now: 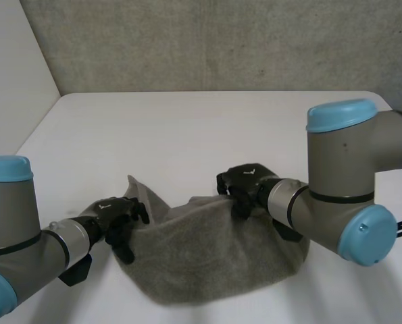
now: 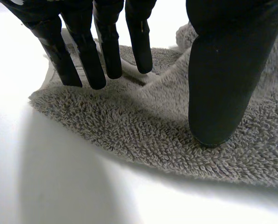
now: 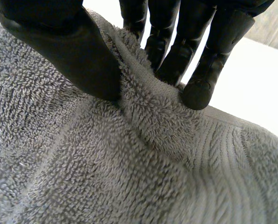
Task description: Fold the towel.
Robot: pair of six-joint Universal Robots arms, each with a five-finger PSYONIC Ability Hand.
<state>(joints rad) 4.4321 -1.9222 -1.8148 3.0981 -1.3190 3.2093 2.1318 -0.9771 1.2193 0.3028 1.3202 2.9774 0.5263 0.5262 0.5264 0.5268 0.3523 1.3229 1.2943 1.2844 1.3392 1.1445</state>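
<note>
Spanning the gap between both hands, the towel lies bunched on the near part of the table, sagging toward the front edge.

Right hand: fingers and thumb pinch a ridge of the far hemmed edge, probably to carry it over.

Left hand: straight fingers and thumb press on the left end with a low ridge between them, not clamped. A corner stands up beside it.

Open table lies beyond the towel; the front edge is near.
</note>
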